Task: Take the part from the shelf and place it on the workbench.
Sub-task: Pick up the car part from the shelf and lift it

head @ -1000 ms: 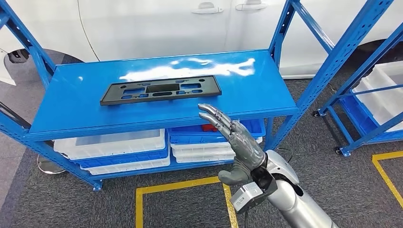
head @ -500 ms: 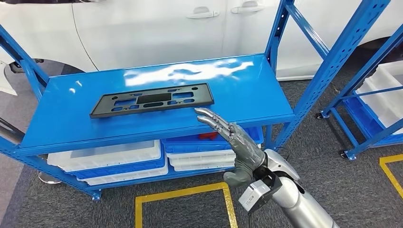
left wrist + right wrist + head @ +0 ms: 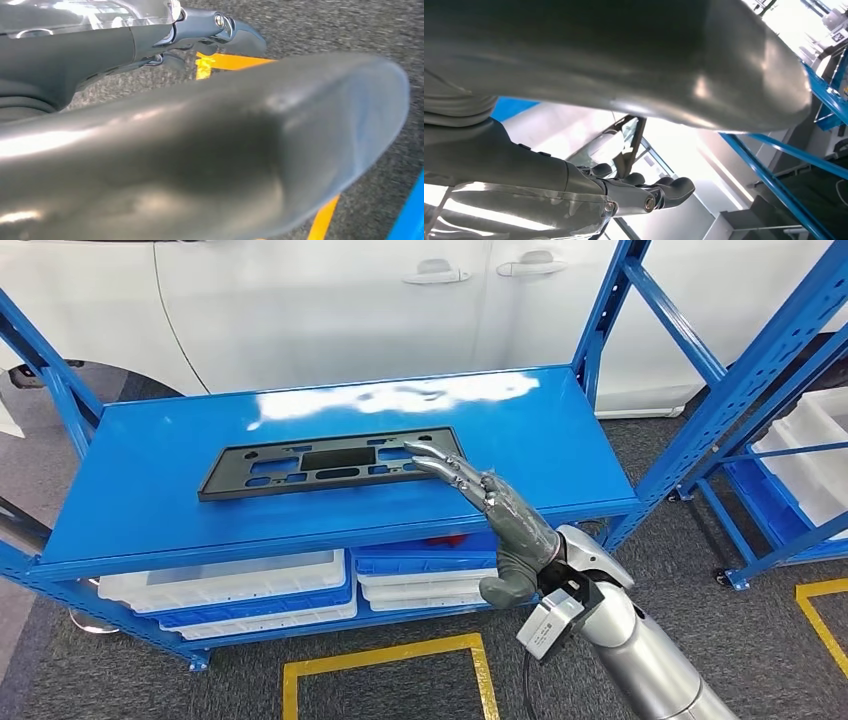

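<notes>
Part: A flat black plastic part (image 3: 329, 462), long and rectangular with cut-out windows, lies flat on the top board of the blue shelf (image 3: 150, 500), left of centre and slightly askew to the front edge.

Right hand: The right hand (image 3: 490, 508) reaches in over the shelf's front edge, fingers extended and apart, thumb hanging below; it grasps nothing. Its fingertips (image 3: 428, 455) overlap the part's right end in the head view; whether they touch it cannot be told.

Left hand: The left hand (image 3: 200, 150) looms close and blurred in its wrist view over grey carpet, its dark fingers (image 3: 235, 35) stretched out rather than curled, with nothing between them.

Shelf frame: Blue perforated uprights (image 3: 735, 390) rise at the right of the board, with a diagonal brace behind; another upright stands at the left rear corner.

Below the board: White and blue bins (image 3: 240, 585) are stacked on the lower tier, directly beneath the part and the reaching hand.

Behind: A white car (image 3: 330, 310) stands just behind the shelf, its door handles visible.

To the right: A second blue rack with white bins (image 3: 810, 455) stands well apart from the first.

Floor: Yellow tape lines (image 3: 385, 655) mark the grey carpet in front of the shelf.
</notes>
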